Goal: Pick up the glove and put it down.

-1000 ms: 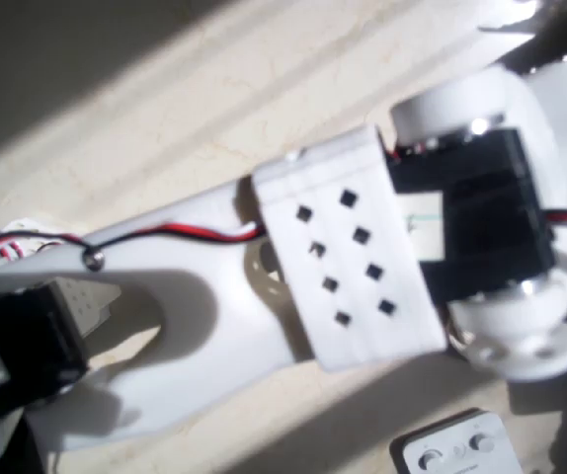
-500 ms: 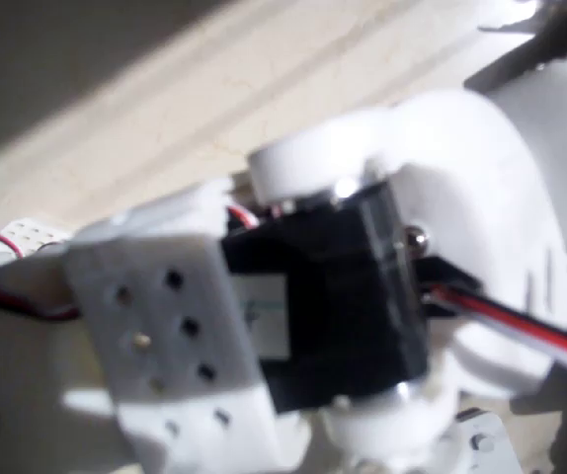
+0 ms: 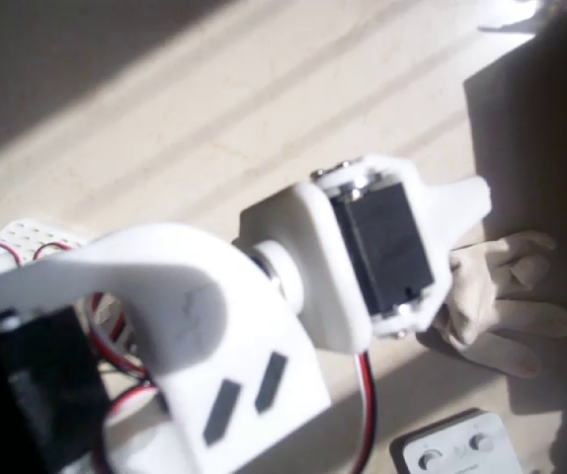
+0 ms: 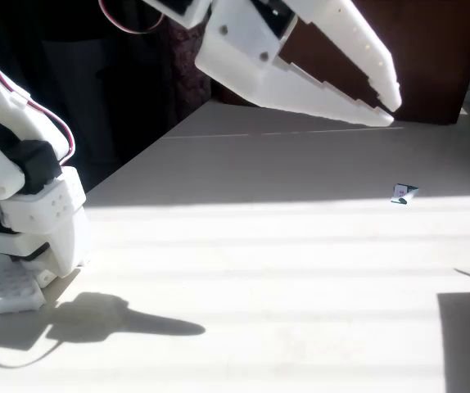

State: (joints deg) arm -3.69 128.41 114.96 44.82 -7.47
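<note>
An off-white fabric glove lies flat on the pale table at the right of the overhead view, its fingers pointing right and its cuff end hidden under my wrist. My white gripper hangs high above the table, its tip over the glove's upper left edge. From the side, in the fixed view, the gripper points right and slightly down, well clear of the table. Its two fingertips meet and hold nothing.
A white plastic box with round knobs sits at the bottom edge below the glove. A white breadboard with red and black wires lies at the left by the arm's base. A small scrap lies far right.
The arm has shifted left in the overhead view. Its upper link has moved left, the gripper head has come into view, and the glove now shows at the right.
</note>
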